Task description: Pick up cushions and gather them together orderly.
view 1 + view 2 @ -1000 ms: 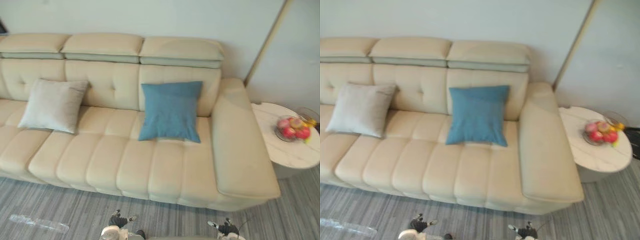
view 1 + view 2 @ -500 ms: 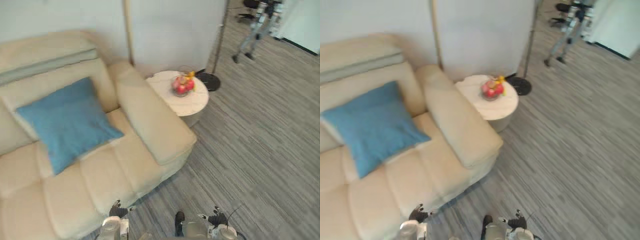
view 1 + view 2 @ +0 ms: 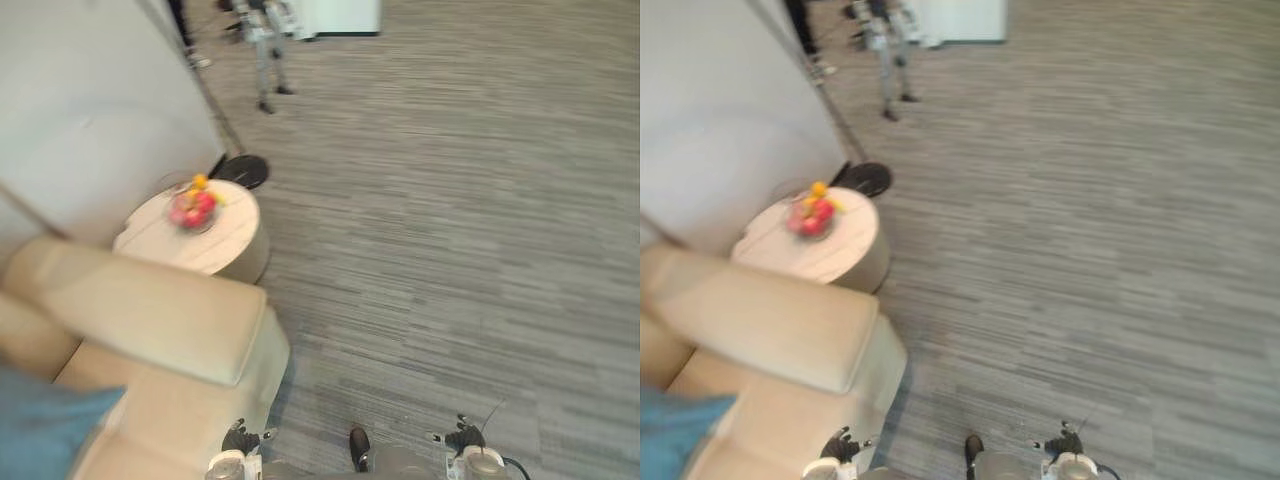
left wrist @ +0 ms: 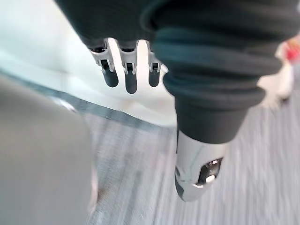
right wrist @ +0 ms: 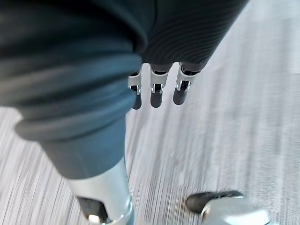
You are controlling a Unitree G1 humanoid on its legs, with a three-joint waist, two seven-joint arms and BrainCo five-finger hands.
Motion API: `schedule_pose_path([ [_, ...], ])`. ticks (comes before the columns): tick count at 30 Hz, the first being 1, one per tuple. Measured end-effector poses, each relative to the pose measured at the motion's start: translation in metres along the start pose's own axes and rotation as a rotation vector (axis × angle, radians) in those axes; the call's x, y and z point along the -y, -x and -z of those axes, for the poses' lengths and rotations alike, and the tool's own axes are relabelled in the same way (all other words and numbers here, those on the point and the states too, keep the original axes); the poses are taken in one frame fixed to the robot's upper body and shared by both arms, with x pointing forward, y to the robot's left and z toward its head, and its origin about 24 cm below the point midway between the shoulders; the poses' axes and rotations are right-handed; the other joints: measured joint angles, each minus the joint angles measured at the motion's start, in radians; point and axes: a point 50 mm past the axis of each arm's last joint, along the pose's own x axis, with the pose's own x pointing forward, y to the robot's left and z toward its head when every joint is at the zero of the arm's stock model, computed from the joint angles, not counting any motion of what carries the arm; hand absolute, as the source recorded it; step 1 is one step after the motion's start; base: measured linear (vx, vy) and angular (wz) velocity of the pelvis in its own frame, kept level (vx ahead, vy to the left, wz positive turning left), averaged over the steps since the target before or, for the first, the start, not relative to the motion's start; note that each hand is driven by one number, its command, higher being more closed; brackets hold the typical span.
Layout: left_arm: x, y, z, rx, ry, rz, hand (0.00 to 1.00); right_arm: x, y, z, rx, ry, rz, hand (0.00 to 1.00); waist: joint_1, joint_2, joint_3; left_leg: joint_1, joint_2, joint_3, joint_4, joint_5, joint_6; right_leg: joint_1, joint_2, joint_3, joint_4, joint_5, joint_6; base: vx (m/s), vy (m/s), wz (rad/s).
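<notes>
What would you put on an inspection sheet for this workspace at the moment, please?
Surface: beige sofa to the robot's left, with its armrest end in view.
Job's things: a corner of a blue cushion on the sofa seat.
Clutter: round side table beside the armrest, with a fruit bowl on it.
Hands: left hand and right hand both open, holding nothing.
Cables: a dark one at the robot's right wrist.
Surroundings: grey striped floor, pale wall, and a black round base at the wall's foot.
</notes>
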Motion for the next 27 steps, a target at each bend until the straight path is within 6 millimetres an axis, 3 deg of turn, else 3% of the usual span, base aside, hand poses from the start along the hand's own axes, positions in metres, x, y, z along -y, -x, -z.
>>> schedule_pose_path([
  [3, 0.004, 0.001, 0.000, 0.007, 0.051, -0.004, 0.00, -0.011, 0.003, -0.002, 0.017, -0.035, -0.021, 0.00, 0.015, 0.013, -0.003, -0.025, -0.011, -0.096, -0.149, 0.006, 0.004, 0.012, 0.054, 0.113, 0.008, 0.005, -0.008, 0.08, 0.146, -1.82],
  [5, 0.003, 0.001, 0.001, 0.000, 0.076, -0.007, 0.00, -0.015, 0.004, -0.003, 0.024, -0.064, -0.023, 0.00, 0.018, 0.036, -0.011, 0.000, 0.015, -0.038, -0.183, 0.041, 0.005, 0.008, 0.090, 0.165, 0.054, -0.023, 0.004, 0.12, 0.183, -1.73],
  [7, -0.003, 0.001, -0.002, 0.017, 0.075, -0.016, 0.00, -0.020, 0.006, -0.002, 0.030, -0.091, -0.032, 0.00, 0.026, -0.006, -0.020, 0.036, 0.012, 0.080, -0.212, 0.031, 0.010, -0.067, 0.054, 0.104, 0.231, -0.111, 0.066, 0.19, 0.157, -1.47],
  [8, -0.005, 0.001, -0.004, 0.024, 0.075, -0.020, 0.00, -0.026, 0.008, -0.001, 0.028, -0.119, -0.042, 0.00, 0.026, -0.019, -0.014, 0.058, 0.007, 0.115, -0.215, 0.028, 0.016, -0.083, 0.030, 0.059, 0.281, -0.149, 0.088, 0.25, 0.118, -1.23],
  [9, -0.007, 0.000, -0.005, 0.023, 0.071, -0.022, 0.00, -0.026, 0.009, 0.002, 0.022, -0.137, -0.039, 0.00, 0.021, -0.032, -0.017, 0.077, 0.002, 0.158, -0.220, 0.018, 0.017, -0.121, 0.001, -0.016, 0.336, -0.189, 0.142, 0.21, 0.064, -1.07],
  [10, -0.007, 0.000, -0.006, 0.022, 0.070, -0.022, 0.00, -0.027, 0.009, 0.001, 0.028, -0.157, -0.040, 0.00, 0.021, -0.036, -0.021, 0.088, 0.001, 0.196, -0.228, 0.018, 0.016, -0.161, -0.029, -0.096, 0.393, -0.206, 0.167, 0.21, 0.058, -0.94],
  [13, 0.006, -0.002, -0.012, 0.028, 0.048, 0.017, 0.00, -0.027, 0.010, 0.000, 0.028, -0.230, -0.030, 0.00, 0.016, -0.024, -0.016, 0.151, 0.006, 0.264, -0.286, 0.018, 0.016, -0.190, -0.153, -0.356, 0.382, -0.226, 0.122, 0.25, 0.014, -0.73],
  [17, 0.020, -0.004, -0.017, 0.027, -0.019, 0.070, 0.00, -0.023, 0.005, -0.008, 0.030, -0.316, -0.009, 0.00, 0.000, -0.002, 0.002, 0.219, 0.058, 0.294, -0.347, 0.029, -0.004, -0.248, -0.195, -0.439, 0.315, -0.199, 0.120, 0.26, -0.174, -0.48],
  [18, 0.017, -0.004, -0.015, 0.022, -0.039, 0.070, 0.00, -0.024, 0.006, -0.005, 0.018, -0.324, -0.006, 0.00, -0.006, -0.021, -0.002, 0.240, 0.054, 0.288, -0.350, 0.043, -0.029, -0.248, -0.212, -0.432, 0.275, -0.135, 0.111, 0.25, -0.213, -0.22],
  [19, 0.014, -0.004, -0.014, 0.020, -0.042, 0.065, 0.00, -0.024, 0.007, -0.001, 0.006, -0.332, -0.004, 0.00, -0.007, -0.037, -0.003, 0.252, 0.050, 0.285, -0.344, 0.045, -0.032, -0.249, -0.225, -0.431, 0.268, -0.093, 0.083, 0.43, -0.384, -0.33],
  [21, 0.019, -0.004, -0.016, 0.022, -0.003, 0.066, 0.00, -0.019, 0.006, 0.004, -0.019, -0.361, 0.018, 0.00, -0.004, -0.025, -0.001, 0.223, 0.120, 0.242, -0.182, 0.071, -0.069, -0.207, -0.173, -0.426, 0.271, -0.140, 0.041, 0.41, -0.416, -0.41],
  [22, 0.019, -0.003, -0.016, 0.024, 0.017, 0.063, 0.00, -0.018, 0.006, 0.004, -0.020, -0.373, 0.022, 0.00, -0.005, -0.020, 0.003, 0.188, 0.145, 0.225, -0.083, 0.083, -0.062, -0.191, -0.160, -0.423, 0.260, -0.146, 0.033, 0.28, -0.310, -0.50],
  [23, 0.020, -0.003, -0.020, 0.039, 0.069, 0.051, 0.00, -0.016, 0.006, 0.004, -0.018, -0.382, 0.030, 0.00, -0.005, -0.003, 0.014, 0.087, 0.211, 0.174, 0.184, 0.174, 0.001, -0.136, -0.121, -0.399, 0.229, -0.159, 0.012, 0.33, -0.283, -0.73],
  [24, 0.018, -0.003, -0.023, 0.054, 0.099, 0.040, 0.00, -0.017, 0.006, 0.003, -0.012, -0.377, 0.029, 0.00, 0.008, -0.004, 0.032, 0.028, 0.253, 0.147, 0.360, 0.177, 0.020, -0.077, -0.092, -0.367, 0.207, -0.170, -0.009, 0.40, -0.316, -0.93],
  [25, 0.017, -0.003, -0.024, 0.062, 0.108, 0.035, 0.00, -0.018, 0.007, 0.004, -0.012, -0.372, 0.024, 0.00, 0.014, -0.003, 0.034, 0.004, 0.261, 0.135, 0.430, 0.162, 0.010, -0.043, -0.076, -0.340, 0.195, -0.179, -0.024, 0.40, -0.222, -1.26],
  [27, 0.015, -0.002, -0.024, 0.076, 0.103, 0.031, 0.00, -0.023, 0.008, 0.002, -0.007, -0.349, 0.005, 0.00, 0.023, -0.004, 0.033, -0.078, 0.215, 0.097, 0.497, 0.106, -0.024, 0.054, -0.058, -0.253, 0.149, -0.199, -0.053, 0.38, -0.096, -1.27],
])
